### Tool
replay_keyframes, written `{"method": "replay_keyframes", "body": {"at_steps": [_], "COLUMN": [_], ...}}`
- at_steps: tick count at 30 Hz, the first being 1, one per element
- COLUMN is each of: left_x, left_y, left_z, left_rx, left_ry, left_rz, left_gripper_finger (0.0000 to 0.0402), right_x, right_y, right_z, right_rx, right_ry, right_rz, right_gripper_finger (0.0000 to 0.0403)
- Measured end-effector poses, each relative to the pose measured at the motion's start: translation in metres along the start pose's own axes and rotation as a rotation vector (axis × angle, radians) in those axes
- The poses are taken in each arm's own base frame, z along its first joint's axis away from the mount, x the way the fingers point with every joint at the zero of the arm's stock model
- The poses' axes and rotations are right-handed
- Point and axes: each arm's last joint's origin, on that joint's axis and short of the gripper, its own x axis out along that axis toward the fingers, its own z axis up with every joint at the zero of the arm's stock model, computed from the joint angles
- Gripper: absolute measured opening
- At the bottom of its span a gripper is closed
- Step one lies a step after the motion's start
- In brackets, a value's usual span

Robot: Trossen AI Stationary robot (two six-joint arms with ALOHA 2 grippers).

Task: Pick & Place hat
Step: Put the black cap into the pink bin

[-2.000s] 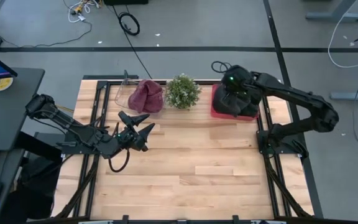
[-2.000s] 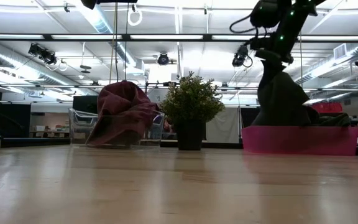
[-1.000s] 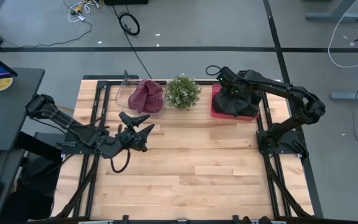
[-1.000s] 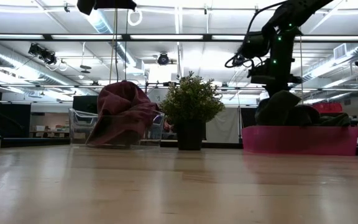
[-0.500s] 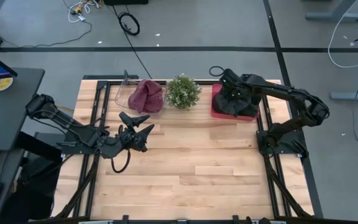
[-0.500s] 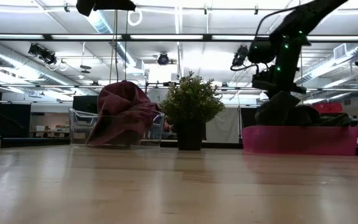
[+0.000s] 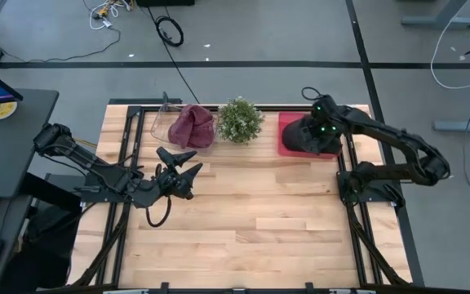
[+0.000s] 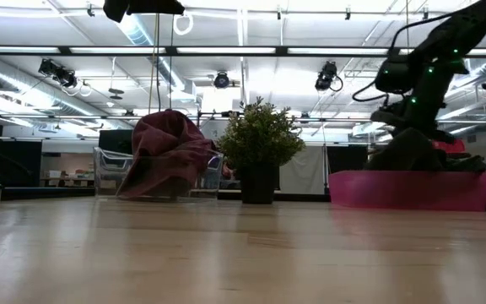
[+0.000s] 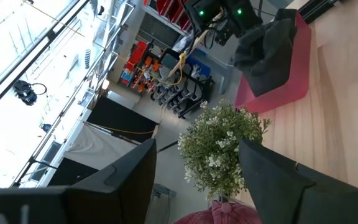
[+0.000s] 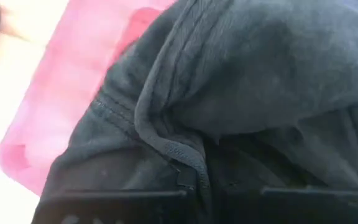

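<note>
The dark grey hat (image 7: 310,135) was a soft, smooth cloth, bunched into a slumped mound with a stitched hem folded over itself, as the right wrist view showed close up (image 10: 229,99). It lay in the pink tray (image 7: 288,124), a shallow, smooth-walled rectangular bin at the far right of the pale wooden table (image 7: 243,220). In the low view the mound rose above the tray's rim (image 8: 407,190).

The right gripper (image 7: 323,122) was at the hat's top, over the far side of the tray. Its fingers were buried in the fabric, so whether they were spread or pinched on it could not be made out; the cloth probably lay between them, but that stays a guess.

A second earlier the right arm reached in from above the tray's left half; now its wrist sat further right, over the tray's far right corner, and in the low view it had swung to the right and the hat had flattened from a tall drape to a low heap.

The left gripper (image 7: 188,173) hung over the table's left side with its fingers spread wide and empty, unchanged. A maroon hat (image 7: 192,126) filled a clear bin (image 7: 163,122) beside a small bushy potted plant (image 7: 240,119).
</note>
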Motion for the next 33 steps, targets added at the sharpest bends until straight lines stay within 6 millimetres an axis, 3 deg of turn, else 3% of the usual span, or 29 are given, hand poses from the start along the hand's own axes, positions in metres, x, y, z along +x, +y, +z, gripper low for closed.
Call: {"method": "replay_keyframes", "body": {"at_steps": [5, 10, 18, 22, 27, 33], "left_x": [0.000, 0.000, 0.000, 0.000, 0.000, 0.000], "left_y": [0.000, 0.000, -0.001, -0.001, -0.001, -0.001], "left_z": [0.000, 0.000, 0.001, 0.001, 0.001, 0.001], "left_rx": [0.000, 0.000, -0.001, -0.001, -0.001, 0.000], "left_ry": [0.000, -0.007, -0.020, -0.020, -0.020, -0.020], "left_rz": [0.000, -0.007, -0.020, -0.020, -0.021, -0.021], "left_gripper_finger": [0.0232, 0.0232, 0.0232, 0.0232, 0.0232, 0.0232], "right_x": [0.011, 0.025, 0.026, 0.026, 0.022, -0.004], "right_y": [-0.011, -0.011, -0.010, -0.010, -0.010, -0.009], "right_z": [-0.008, -0.010, -0.007, -0.008, -0.009, -0.002], "right_rx": [0.105, 0.139, 0.141, 0.116, 0.097, 0.075], "right_ry": [0.005, -0.021, -0.060, -0.046, -0.054, -0.026], "right_rz": [-0.005, 0.103, 0.132, 0.126, 0.138, 0.127], "right_gripper_finger": [0.0007, 0.0018, 0.0044, 0.0090, 0.0177, 0.0261]}}
